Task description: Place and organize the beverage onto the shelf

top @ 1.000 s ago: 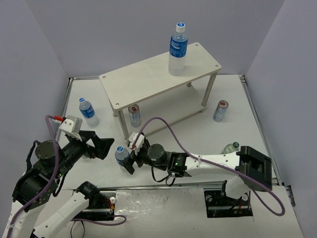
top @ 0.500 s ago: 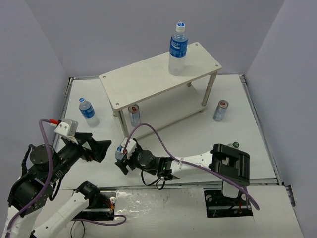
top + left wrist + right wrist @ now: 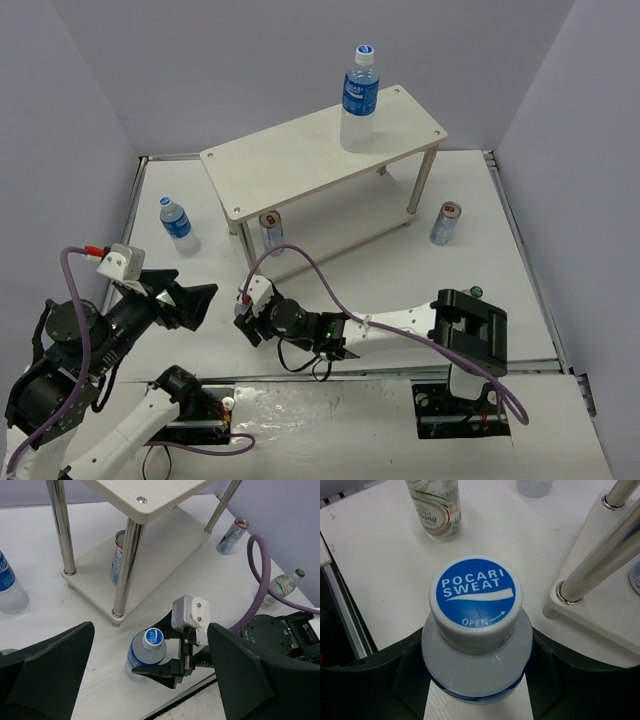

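A clear bottle (image 3: 476,660) with a blue label and a blue-and-white cap stands upright on the table near the shelf's front-left leg. My right gripper (image 3: 477,680) is shut on its body, a black finger pressing each side. In the left wrist view the same bottle (image 3: 146,650) sits between those fingers. My left gripper (image 3: 151,626) hangs open above and to the left of it, holding nothing. The shelf (image 3: 300,160) of pale wood carries a tall blue-labelled bottle (image 3: 359,98) on its top board. A slim can (image 3: 271,232) stands on its lower board.
A small blue-labelled bottle (image 3: 178,226) stands left of the shelf. Another slim can (image 3: 445,223) stands to its right. A small clear green-labelled bottle (image 3: 281,584) is by the right arm's elbow. A purple cable (image 3: 300,255) loops over the table in front of the shelf.
My right gripper has slid left round the bottle and its fingers have closed onto it. My left arm has drawn back toward the near left corner, still open.
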Robot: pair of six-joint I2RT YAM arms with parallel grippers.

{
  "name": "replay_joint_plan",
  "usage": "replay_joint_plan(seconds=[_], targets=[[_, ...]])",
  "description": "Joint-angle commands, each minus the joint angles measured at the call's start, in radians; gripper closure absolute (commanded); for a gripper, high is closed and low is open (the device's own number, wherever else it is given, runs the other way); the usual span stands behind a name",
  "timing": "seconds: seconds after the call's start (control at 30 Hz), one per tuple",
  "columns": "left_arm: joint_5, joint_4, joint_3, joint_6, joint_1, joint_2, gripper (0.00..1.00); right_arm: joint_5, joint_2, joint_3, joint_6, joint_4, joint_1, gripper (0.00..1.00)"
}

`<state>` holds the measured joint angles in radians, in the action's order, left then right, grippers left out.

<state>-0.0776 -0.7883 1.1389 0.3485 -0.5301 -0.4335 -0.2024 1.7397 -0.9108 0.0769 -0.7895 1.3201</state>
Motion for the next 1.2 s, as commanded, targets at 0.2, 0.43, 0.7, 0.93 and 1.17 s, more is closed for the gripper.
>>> replay_joint_plan(seconds=[0.2, 0.43, 0.7, 0.93, 1.17], targets=[[0.038, -0.023, 0.065, -0.009, -0.001, 0.018, 0.06, -0.023, -0.276, -0.460, -0.014, 0.595, 0.011, 0.85], [0.032, -0.025, 0.058, -0.006, -0.001, 0.022, 0.06, -0.080, -0.295, -0.831, -0.121, 0.828, 0.011, 0.84], [0.019, -0.011, 0.033, 0.000, -0.001, 0.030, 0.06, -0.193, -0.160, -1.186, -0.229, 0.843, -0.067, 0.81], [0.007, -0.008, 0.004, 0.000, -0.002, 0.038, 0.06, -0.189, -0.033, -1.392, -0.204, 0.845, -0.203, 0.82], [0.012, -0.025, 0.007, -0.003, -0.001, 0.055, 0.06, -0.215, 0.043, -1.461, -0.203, 0.851, -0.257, 0.80]])
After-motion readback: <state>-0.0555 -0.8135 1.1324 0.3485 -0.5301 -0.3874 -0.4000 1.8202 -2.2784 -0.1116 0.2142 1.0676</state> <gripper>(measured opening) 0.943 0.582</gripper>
